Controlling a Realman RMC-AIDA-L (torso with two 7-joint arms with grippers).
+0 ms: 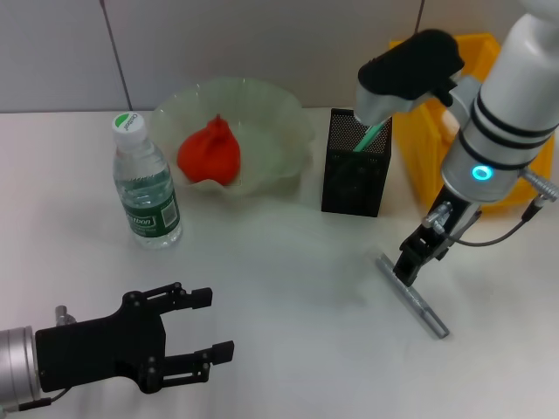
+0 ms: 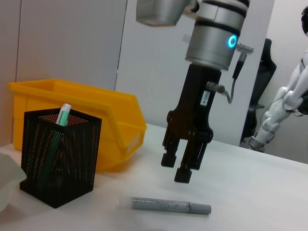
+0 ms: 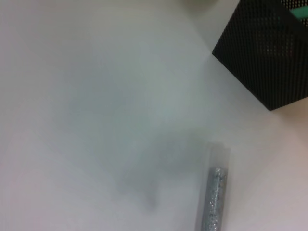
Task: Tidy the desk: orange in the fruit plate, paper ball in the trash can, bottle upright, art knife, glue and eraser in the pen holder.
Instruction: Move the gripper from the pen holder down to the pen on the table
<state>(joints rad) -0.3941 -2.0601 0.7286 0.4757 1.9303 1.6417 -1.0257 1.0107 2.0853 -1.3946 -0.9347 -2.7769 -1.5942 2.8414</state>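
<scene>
Head view: right gripper (image 1: 410,269), fingers slightly parted, hangs just above grey glitter glue stick (image 1: 413,296).
Left gripper (image 1: 208,326) open; clear water bottle's (image 1: 144,184) green label unreadable.

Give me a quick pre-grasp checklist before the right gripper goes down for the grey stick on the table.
1. Right gripper above the stick, not touching: ok.
2. Fingers open enough to straddle it: ok.
3. Stick lying flat, nothing against it: ok.
4. Pen holder upright, open top, one green item inside, room left: ok.
5. Left gripper open and low at the table's near edge, away from the stick: ok.
6. Bottle upright, far from the right arm's path: ok.
</scene>
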